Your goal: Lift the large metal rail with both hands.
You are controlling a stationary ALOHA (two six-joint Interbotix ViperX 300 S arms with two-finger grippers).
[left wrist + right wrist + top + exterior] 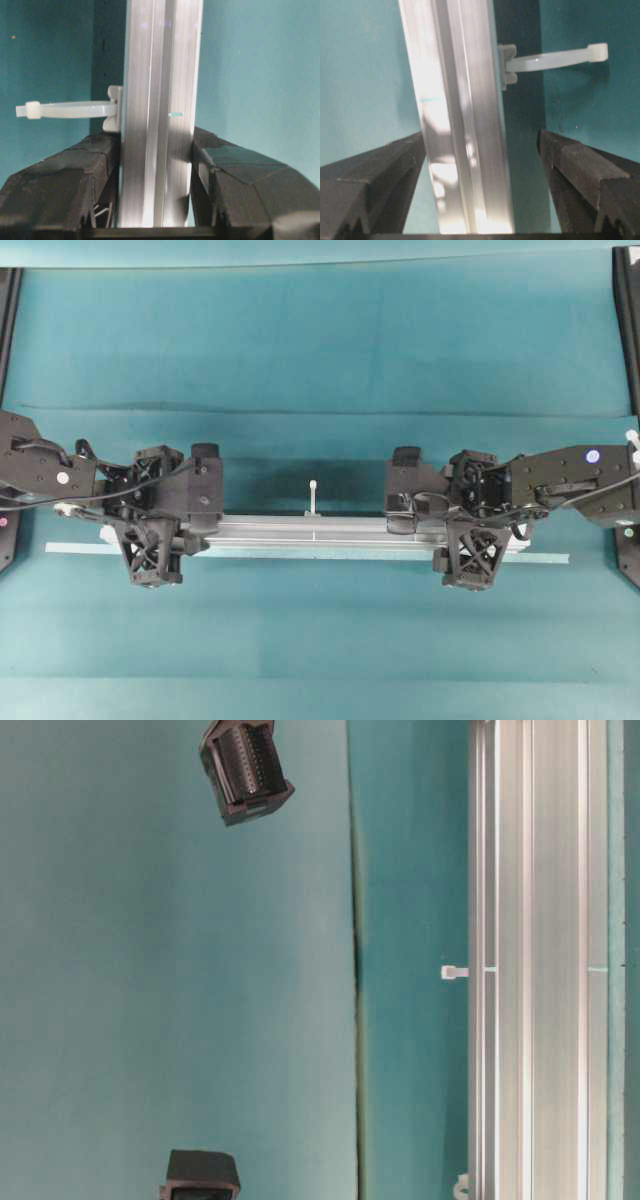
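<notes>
Across the teal cloth-covered table point(320, 360) in the overhead view lies one large metal rail point(310, 530), running left to right just beyond one thin pale strip point(540, 558) of about the same length, which peeks out at both ends on the near side. Two grippers sit over the rail, one at each end. At the left end, the left gripper point(178, 530) straddles the bar; its wrist view shows both black fingers point(75, 175) pressed flat against the rail's point(160, 115) two grooved sides, so it is clamped on the bar. At the right end, the right gripper point(438, 532) also straddles it, but in its wrist view the jaws stand apart: one finger point(375, 180) is at or very near the rail point(460, 125) and I cannot tell whether it touches, while the other stands clear with table showing between. Only one white peg point(313, 495) shows from above, sticking out from the rail's far side near the middle; each wrist view shows one peg too point(70, 109) point(555, 56). Both rail ends are partly hidden under the black wrists overhead. In the table-level view the rail point(540, 960) is cut off at the frame edges, and two dark gripper parts point(245, 770) point(200, 1178) are only partly in frame.
</notes>
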